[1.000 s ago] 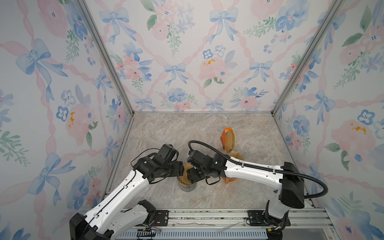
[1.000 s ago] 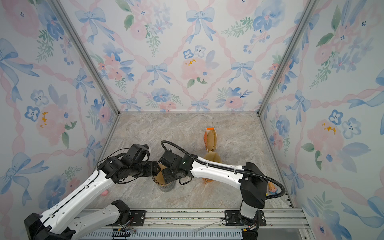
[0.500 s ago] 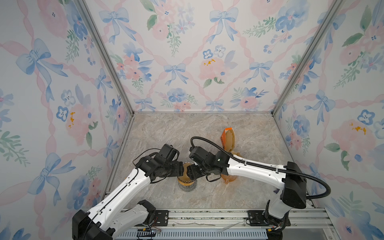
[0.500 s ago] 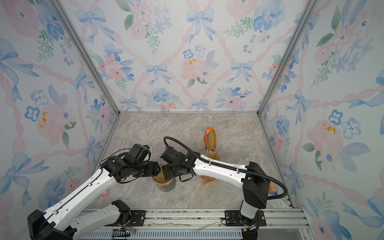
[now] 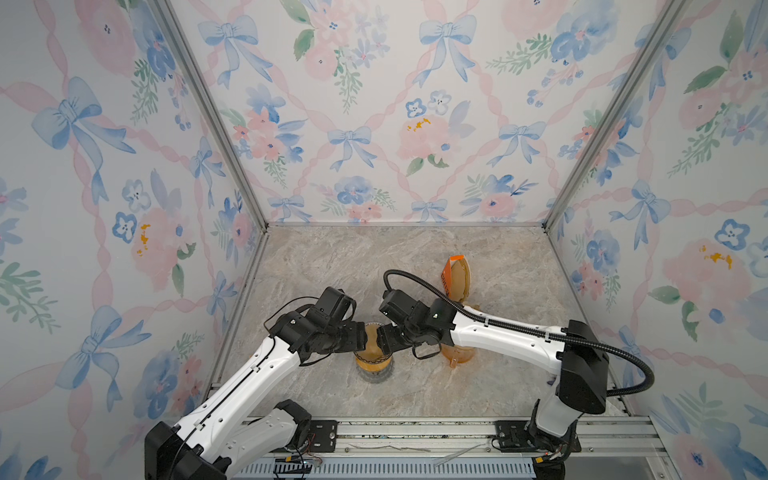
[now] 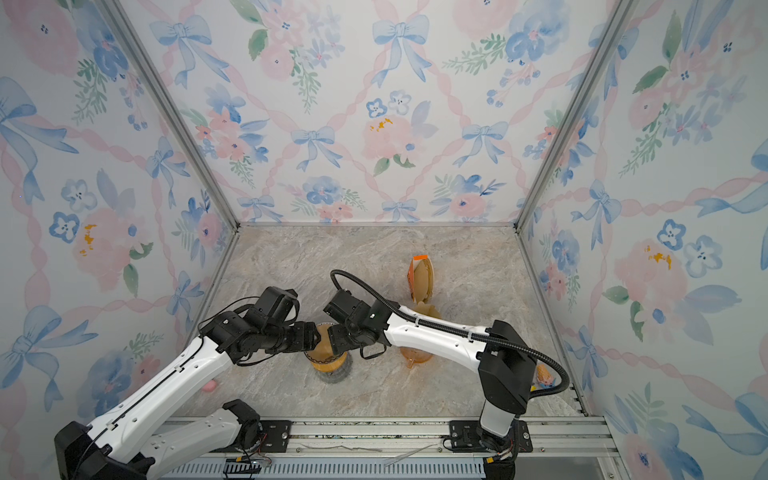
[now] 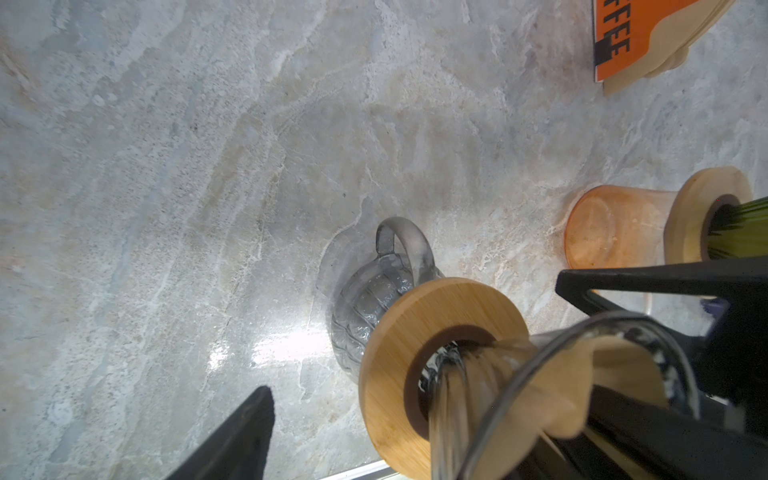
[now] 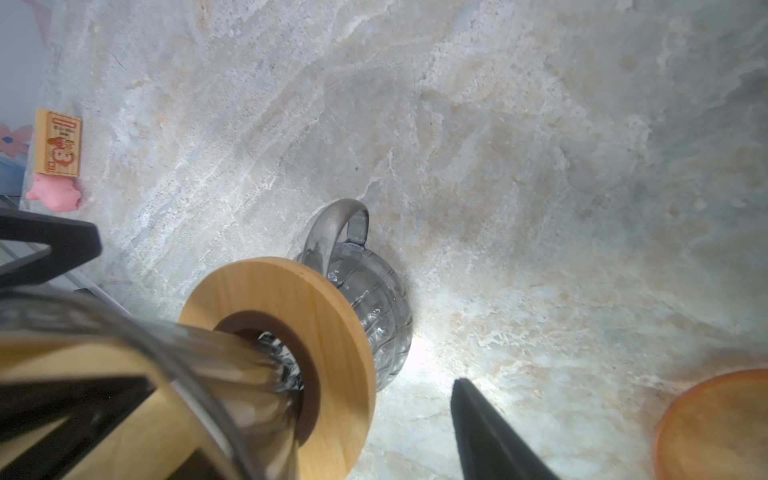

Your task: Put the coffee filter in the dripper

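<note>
Coffee filter point(image 7: 561, 386): tan paper, sitting inside the glass cone of the dripper point(image 7: 415, 316). Its upper edge shows inside the glass, below the rim. In a top view the filter point(image 5: 372, 340) is a tan patch between the two claws.

Dripper: its wooden collar rests on a ribbed glass carafe point(image 7: 365, 303), which stands upright on the counter point(image 5: 332, 266) towards the front, near the middle.

Left claw point(image 5: 361, 337): comes in from the left, jaws spread wide, not clamped on anything. In the left wrist view one finger point(image 7: 648, 428) lies inside the cone over the paper. The other finger point(image 7: 237, 436) hangs outside, apart from the carafe.

Right claw point(image 5: 382, 338): comes in from the right, also spread wide with no grip. In the right wrist view one finger point(image 8: 62, 411) sits at the mouth of the cone over the paper, though it is blurred. The other finger point(image 8: 490, 436) is outside the cone, clear of the collar.

Whether either inner finger presses on the paper cannot be told.

Elsewhere on the counter:
- An orange filter pack point(image 5: 451, 274) stands further back.
- An orange translucent cup point(image 7: 611, 228) is just right of the carafe.
- A printed wooden block point(image 8: 58, 143) touches a pink toy point(image 8: 56, 195) by the left wall.
</note>
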Robot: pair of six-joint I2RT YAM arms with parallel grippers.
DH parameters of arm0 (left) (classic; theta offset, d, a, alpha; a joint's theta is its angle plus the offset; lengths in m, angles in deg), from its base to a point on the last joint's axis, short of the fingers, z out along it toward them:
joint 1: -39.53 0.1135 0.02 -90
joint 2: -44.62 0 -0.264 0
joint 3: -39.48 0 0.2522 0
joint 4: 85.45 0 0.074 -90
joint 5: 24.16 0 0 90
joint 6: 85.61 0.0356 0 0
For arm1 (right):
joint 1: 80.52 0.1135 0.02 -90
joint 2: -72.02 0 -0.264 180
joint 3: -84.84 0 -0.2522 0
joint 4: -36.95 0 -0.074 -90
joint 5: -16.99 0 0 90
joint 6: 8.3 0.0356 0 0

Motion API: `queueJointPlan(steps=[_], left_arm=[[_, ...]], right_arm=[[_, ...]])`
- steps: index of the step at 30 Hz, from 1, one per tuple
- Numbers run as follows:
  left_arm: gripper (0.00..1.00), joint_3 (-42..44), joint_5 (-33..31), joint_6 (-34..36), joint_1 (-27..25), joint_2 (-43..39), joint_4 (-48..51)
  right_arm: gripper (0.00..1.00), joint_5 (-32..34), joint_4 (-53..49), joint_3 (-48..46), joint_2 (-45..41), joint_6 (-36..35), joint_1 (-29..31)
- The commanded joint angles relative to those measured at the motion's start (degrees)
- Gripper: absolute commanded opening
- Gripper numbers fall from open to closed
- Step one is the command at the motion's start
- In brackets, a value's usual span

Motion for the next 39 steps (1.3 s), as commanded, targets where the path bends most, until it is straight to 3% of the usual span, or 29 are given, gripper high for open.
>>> queueJointPlan(steps=[1,8,16,24,27,39], left_arm=[[0.80,0.4,1.9,1.6,0.5,-1.7,-0.4],[0.80,0.6,4.1,1.9,0.7,-4.4,-0.1],[0.75,3.4,2.1,1.8,1.0,-3.8,0.5],[0.74,2.9,1.2,1.6,1.0,-2.5,0.3],[0.75,2.5,1.2,1.7,1.1,-2.1,0.2],[0.75,2.6,1.7,1.7,1.1,-2.5,0.2]], right_arm=[[0.69,2.3,-2.7,1.2,1.2,0.8,-0.3],[0.69,2.8,-3.3,1.8,1.7,0.7,-0.1],[0.69,2.5,-0.9,0.5,-2.0,0.1,0.1],[0.70,-3.2,3.4,-1.1,-6.7,-1.7,0.0],[0.71,-6.5,3.2,-0.2,-5.2,-2.4,-0.1],[0.71,-4.8,1.8,4.4,2.4,-2.4,-1.2]])
